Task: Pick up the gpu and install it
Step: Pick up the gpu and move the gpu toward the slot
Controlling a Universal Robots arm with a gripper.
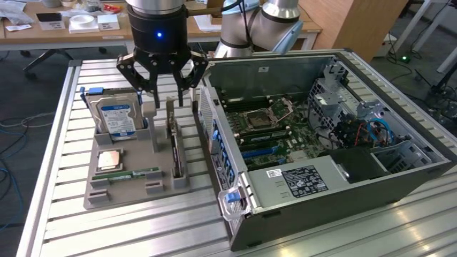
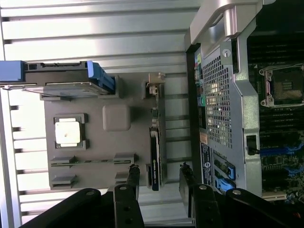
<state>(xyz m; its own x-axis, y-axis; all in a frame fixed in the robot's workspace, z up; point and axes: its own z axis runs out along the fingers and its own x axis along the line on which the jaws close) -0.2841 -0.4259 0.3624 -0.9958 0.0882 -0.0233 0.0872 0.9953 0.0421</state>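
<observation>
The gpu point(image 1: 175, 140) is a thin dark card standing on edge in a slot of the grey holder tray point(image 1: 136, 188), its silver bracket at the far end. My gripper point(image 1: 169, 99) hangs open just above the card's far part and holds nothing. In the wrist view the gpu point(image 2: 156, 137) runs lengthwise below the gripper point(image 2: 159, 171), with one black finger on each side of the card's line and clear of it. The open computer case point(image 1: 321, 160) lies on its side at the exterior view's right, its motherboard point(image 1: 268, 126) exposed.
On the same tray stand a silver hard drive point(image 1: 117, 118) with a blue-white label, a processor point(image 1: 108, 159) and a green memory stick point(image 1: 128, 174). The case's perforated back wall point(image 2: 216, 104) sits close beside the gpu. Everything rests on a slatted metal table point(image 1: 143, 230).
</observation>
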